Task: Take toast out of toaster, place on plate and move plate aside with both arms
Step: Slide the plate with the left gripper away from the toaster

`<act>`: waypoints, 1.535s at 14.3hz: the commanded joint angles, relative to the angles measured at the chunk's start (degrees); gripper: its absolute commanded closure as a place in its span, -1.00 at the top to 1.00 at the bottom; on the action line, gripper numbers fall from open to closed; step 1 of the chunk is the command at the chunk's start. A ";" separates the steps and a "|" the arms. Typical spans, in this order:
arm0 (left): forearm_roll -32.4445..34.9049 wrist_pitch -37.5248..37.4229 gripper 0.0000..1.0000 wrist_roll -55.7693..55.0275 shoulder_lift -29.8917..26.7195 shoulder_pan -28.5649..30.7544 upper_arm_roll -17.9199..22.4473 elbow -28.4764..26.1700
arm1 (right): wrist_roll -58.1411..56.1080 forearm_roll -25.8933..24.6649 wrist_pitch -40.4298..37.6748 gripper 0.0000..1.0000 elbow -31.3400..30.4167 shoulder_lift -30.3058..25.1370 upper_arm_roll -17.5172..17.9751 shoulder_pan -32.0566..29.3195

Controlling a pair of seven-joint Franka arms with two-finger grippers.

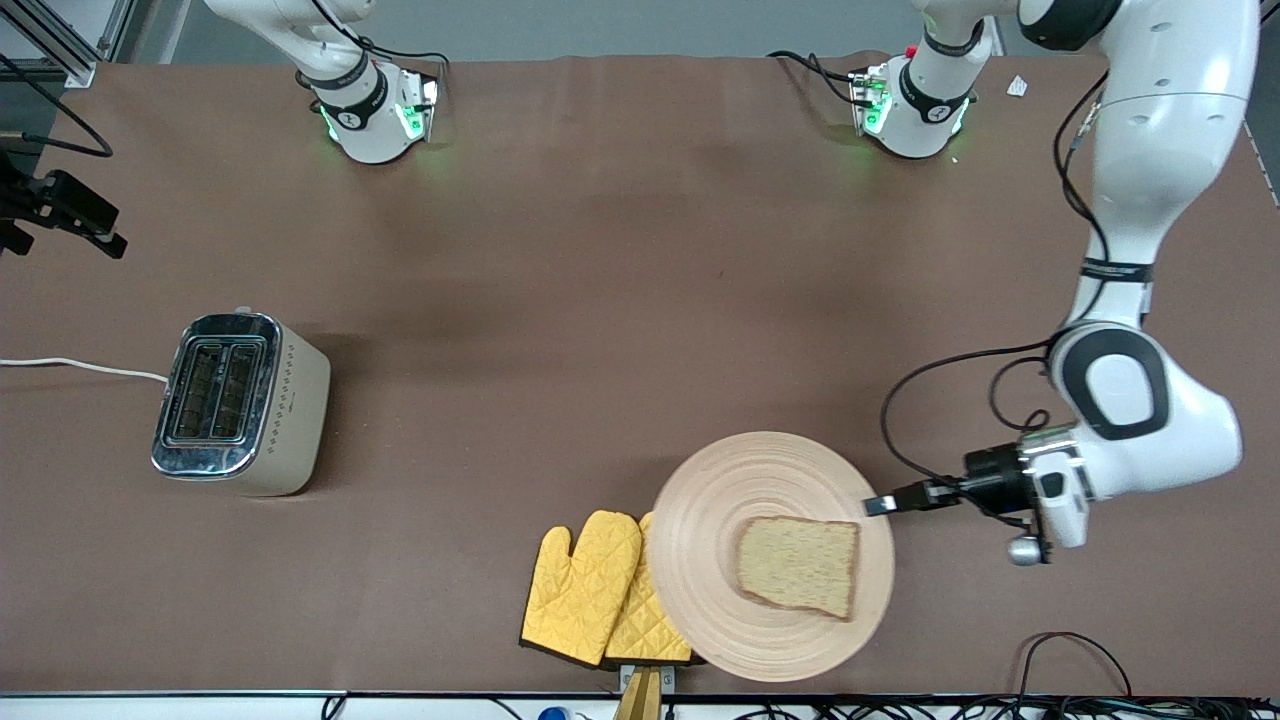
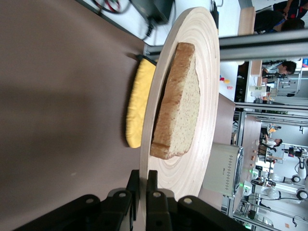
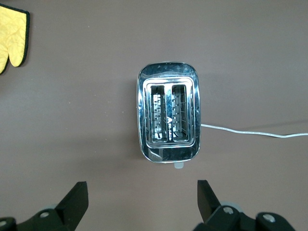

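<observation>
One toast [image 1: 798, 566] on plate [image 1: 700, 500], left gripper [image 1: 880, 505] clamping rim, mitts [image 1: 590, 590] part-hidden.

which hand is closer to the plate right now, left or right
Left. The left hand is shut on the plate's rim at the left arm's end. The right hand hangs open above the toaster, well away from the plate.

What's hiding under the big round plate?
Yellow oven mitts poke out from under the plate at its edge toward the right arm's end. The toast lies on top. How far the mitts reach underneath is covered.
</observation>
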 commanded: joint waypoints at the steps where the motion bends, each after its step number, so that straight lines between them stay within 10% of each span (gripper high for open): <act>1: 2.32 -4.98 -1.00 0.59 -2.70 6.03 -0.80 -1.11 | 0.60 -0.70 -0.44 1.00 -0.28 -0.41 1.24 -1.90; 13: 9.96 -18.96 -1.00 16.48 3.27 24.58 -0.71 -3.91 | -3.16 -0.26 -1.59 1.00 0.07 -0.58 1.15 -3.21; 22: 11.99 -16.24 -0.99 21.49 8.54 30.56 -0.62 -5.85 | -3.44 1.59 -1.67 1.00 5.67 2.92 1.24 -4.54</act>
